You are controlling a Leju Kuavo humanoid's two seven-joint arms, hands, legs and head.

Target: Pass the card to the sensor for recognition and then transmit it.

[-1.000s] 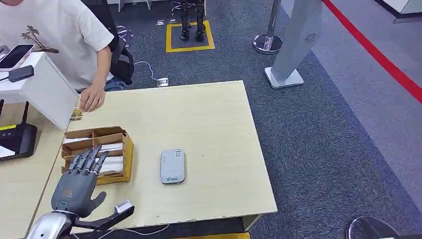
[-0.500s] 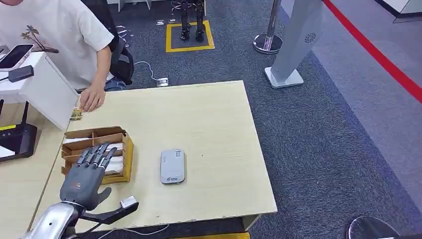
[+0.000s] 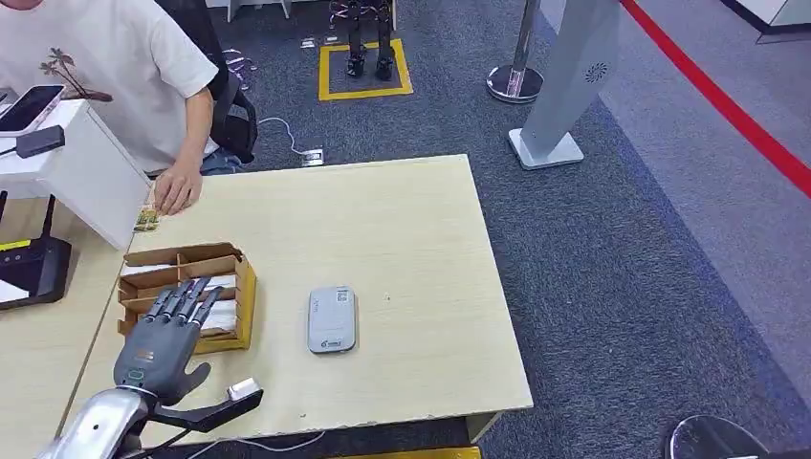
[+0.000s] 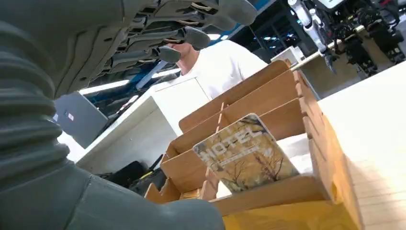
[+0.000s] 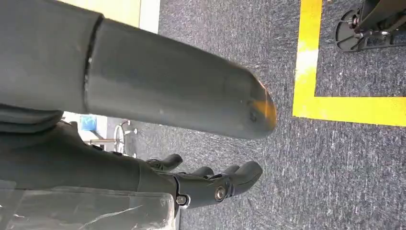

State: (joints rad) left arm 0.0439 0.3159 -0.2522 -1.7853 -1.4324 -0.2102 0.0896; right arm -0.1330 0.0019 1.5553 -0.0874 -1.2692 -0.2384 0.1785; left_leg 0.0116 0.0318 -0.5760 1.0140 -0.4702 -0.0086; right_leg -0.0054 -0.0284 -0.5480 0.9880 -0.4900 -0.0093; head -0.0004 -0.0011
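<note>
Hovering over the near end of the cardboard card box (image 3: 187, 296), left hand (image 3: 164, 346) with fingers spread, holding nothing. Standing tilted in the box's near compartment, card (image 4: 246, 153); lying just beside the box on the table (image 3: 402, 229), grey sensor (image 3: 331, 319). Hanging over dark carpet, right hand (image 5: 191, 143), fingers apart, gripping nothing.

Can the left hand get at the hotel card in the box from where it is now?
Probably yes. The left hand hovers open just over the cardboard box, and the hotel card stands tilted at the box's near wall with nothing covering it.
</note>
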